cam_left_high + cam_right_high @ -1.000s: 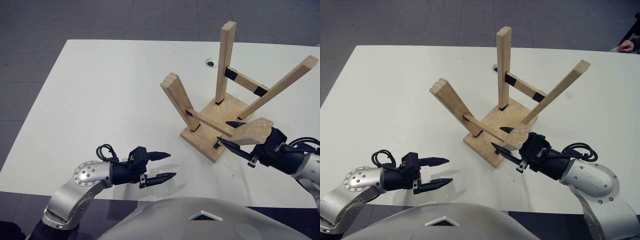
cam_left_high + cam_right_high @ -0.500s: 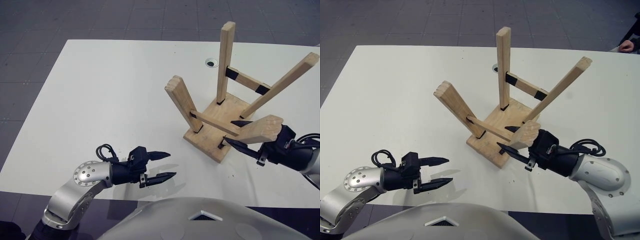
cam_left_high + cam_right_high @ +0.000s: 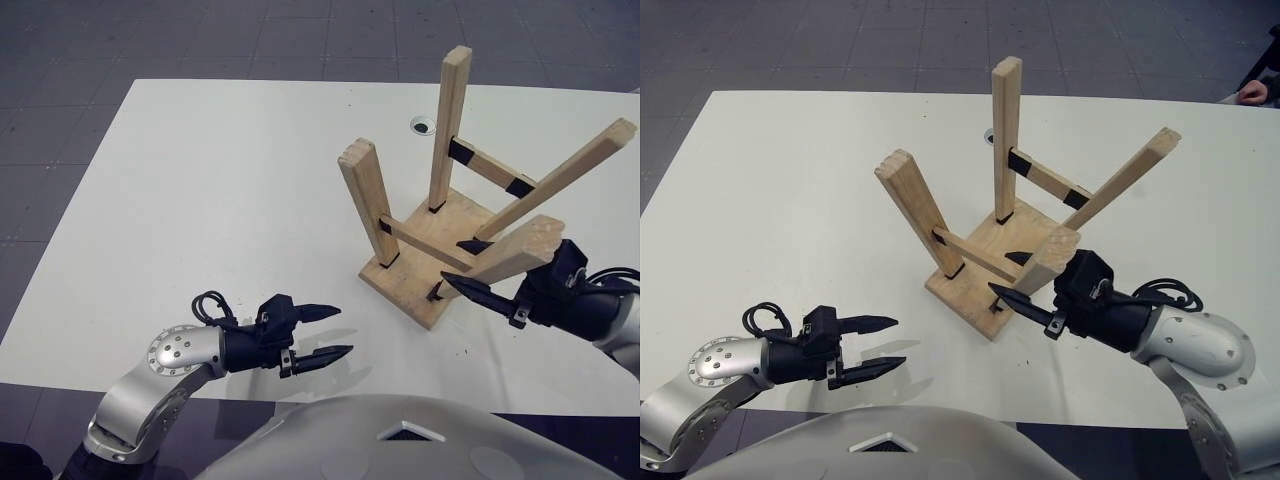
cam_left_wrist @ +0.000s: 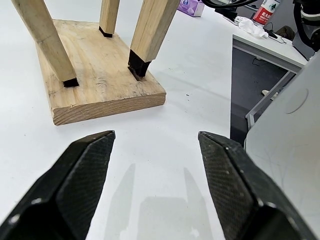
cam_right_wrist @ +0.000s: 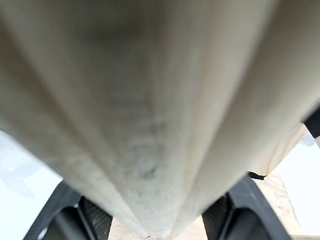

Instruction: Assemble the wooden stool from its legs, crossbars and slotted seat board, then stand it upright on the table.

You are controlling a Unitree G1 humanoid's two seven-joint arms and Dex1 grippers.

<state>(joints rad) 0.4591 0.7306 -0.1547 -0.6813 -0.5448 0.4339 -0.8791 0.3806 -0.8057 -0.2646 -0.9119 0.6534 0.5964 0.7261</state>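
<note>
Stool (image 3: 455, 215) is upside down on the right half of the table (image 3: 200, 180). The seat board (image 3: 410, 290) lies flat on the surface, legs (image 3: 447, 130) point up, and crossbars (image 3: 490, 167) sit between them. My right gripper (image 3: 462, 265) has its fingers clamped on the nearest leg (image 3: 515, 250), partway up, well above the board. My left gripper (image 3: 340, 330) hovers by the table's front edge, well apart from the stool, fingers wide and empty.
</note>
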